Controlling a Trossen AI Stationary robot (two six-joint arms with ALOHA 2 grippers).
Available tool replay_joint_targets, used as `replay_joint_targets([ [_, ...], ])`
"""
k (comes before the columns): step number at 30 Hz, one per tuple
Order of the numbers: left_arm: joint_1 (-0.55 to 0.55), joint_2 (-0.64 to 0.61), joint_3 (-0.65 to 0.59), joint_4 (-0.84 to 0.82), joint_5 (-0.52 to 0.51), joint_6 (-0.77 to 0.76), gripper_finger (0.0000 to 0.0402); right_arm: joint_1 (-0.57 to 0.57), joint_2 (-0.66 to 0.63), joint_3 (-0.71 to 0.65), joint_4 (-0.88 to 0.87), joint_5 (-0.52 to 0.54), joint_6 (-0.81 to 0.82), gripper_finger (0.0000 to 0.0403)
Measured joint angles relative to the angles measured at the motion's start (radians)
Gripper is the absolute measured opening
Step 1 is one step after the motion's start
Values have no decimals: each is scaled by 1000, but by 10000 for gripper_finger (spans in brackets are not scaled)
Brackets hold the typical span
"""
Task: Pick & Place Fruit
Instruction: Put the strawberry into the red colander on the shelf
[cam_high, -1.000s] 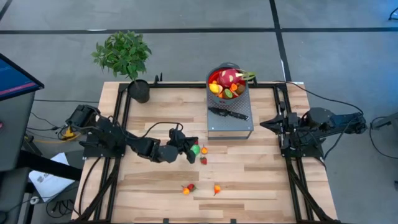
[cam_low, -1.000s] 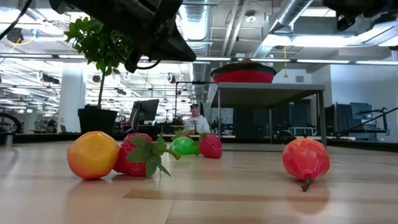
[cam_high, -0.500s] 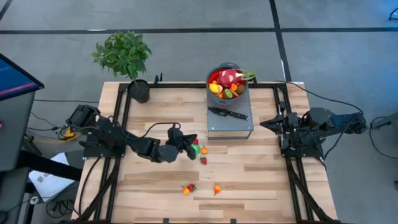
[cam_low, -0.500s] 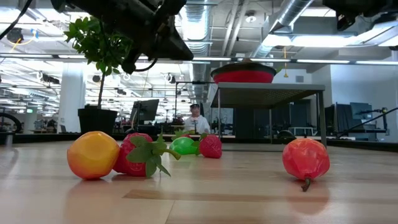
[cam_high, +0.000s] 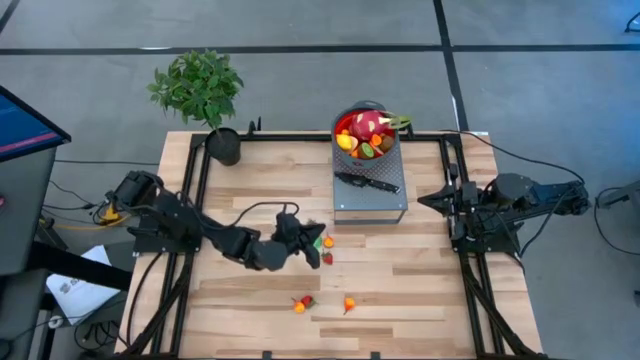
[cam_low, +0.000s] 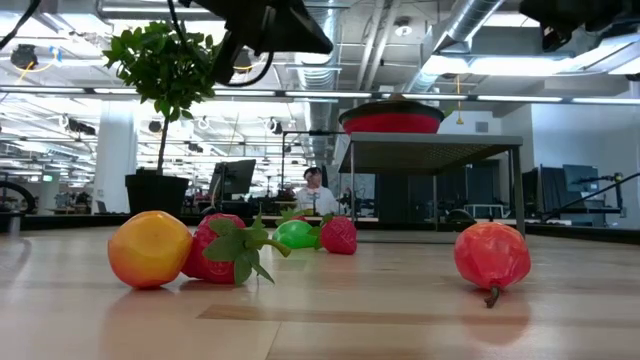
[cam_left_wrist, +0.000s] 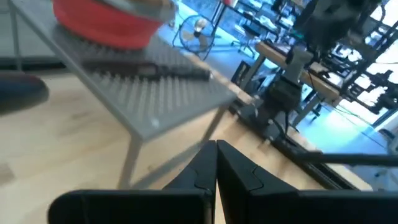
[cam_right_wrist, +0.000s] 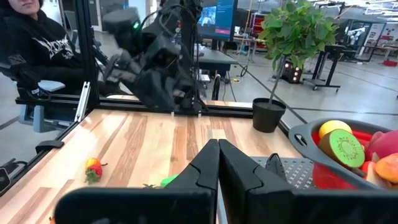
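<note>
White print on a seated person's black hoodie (cam_right_wrist: 38, 42), too stylised to read, no other text, labels or numbers legible

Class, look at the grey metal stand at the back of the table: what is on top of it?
On the grey stand sit a red bowl heaped with fruit and a black-handled knife. The bowl's bottom is covered by fruit.

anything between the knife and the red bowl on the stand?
Nothing: in the high view, bare grey stand top separates knife from red bowl.
</note>
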Motion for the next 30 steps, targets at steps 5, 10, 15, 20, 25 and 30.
replay_joint_targets([
  [5, -30, 80, 44, 2, 0, -33, 1, 0, 0, 0, 24, 0, 0, 1],
  [10, -56, 151, 121, 7, -12, -28, 1, 0, 0, 0, 20, 0, 24, 1],
  [15, -83, 181, 137, -2, -36, -27, 1, 0, 0, 0, 9, 0, 53, 1],
  [20, -93, 185, 137, -53, -36, -26, 1, 0, 0, 0, 7, 0, 53, 1],
  [25, -84, 185, 137, -101, -36, -26, 1, 0, 0, 0, 4, 0, 53, 1],
  [30, -66, 185, 136, -106, -36, 52, 2, 0, 0, 0, -15, 0, 53, 1],
])
